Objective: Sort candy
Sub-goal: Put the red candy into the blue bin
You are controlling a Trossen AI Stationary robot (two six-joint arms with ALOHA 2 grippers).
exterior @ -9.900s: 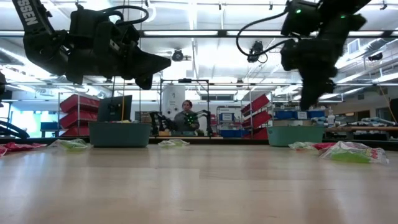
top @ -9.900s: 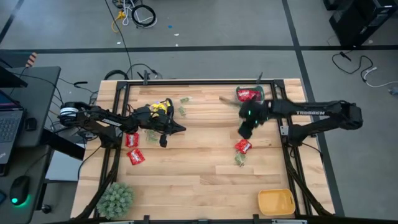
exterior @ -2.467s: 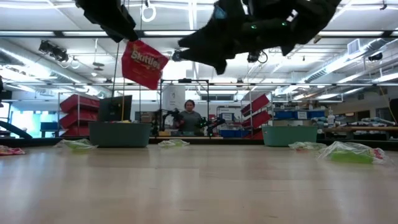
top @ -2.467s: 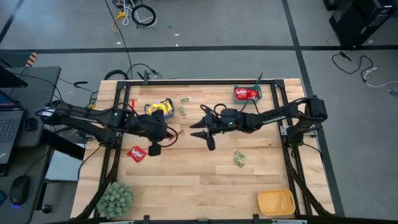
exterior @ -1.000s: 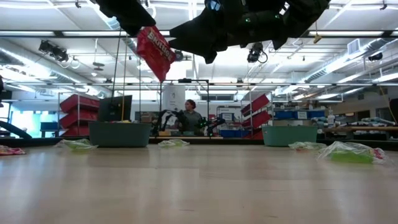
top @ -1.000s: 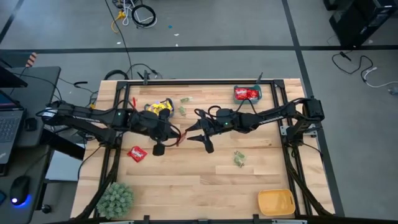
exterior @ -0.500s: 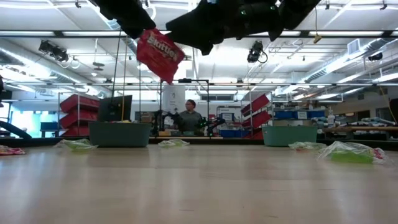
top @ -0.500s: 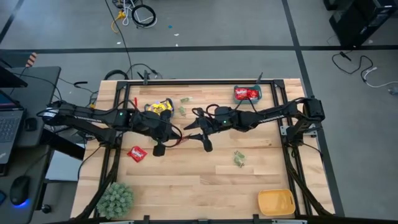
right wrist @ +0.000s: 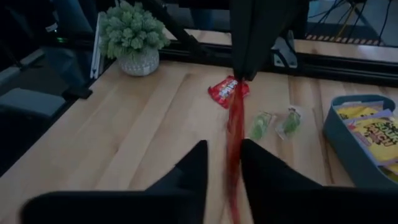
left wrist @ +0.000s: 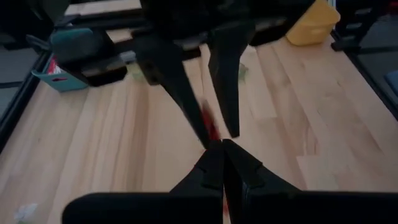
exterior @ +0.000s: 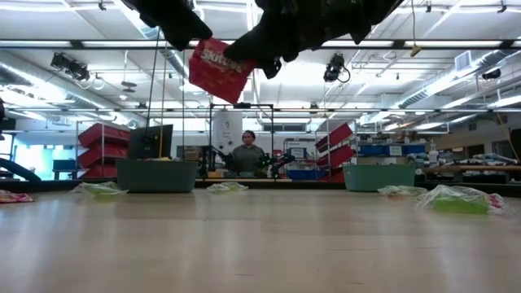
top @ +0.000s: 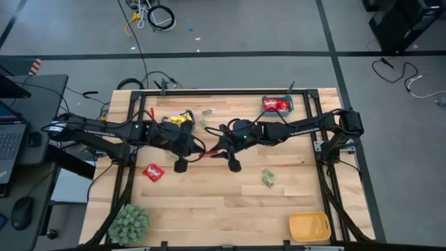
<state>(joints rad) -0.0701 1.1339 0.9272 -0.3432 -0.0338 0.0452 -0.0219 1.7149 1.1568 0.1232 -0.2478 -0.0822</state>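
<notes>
Mid-table handover: my left gripper, clamped, holds the shiny red candy packet; my right gripper straddles it, seemingly part-closed; next, right clamps, left releases.

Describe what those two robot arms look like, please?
Both arms are black and slender, built of jointed tubes with loose dark cables looped alongside. The left arm and right arm carry white lettering and small green lights. Each ends in two long, tapering black jaws.
</notes>
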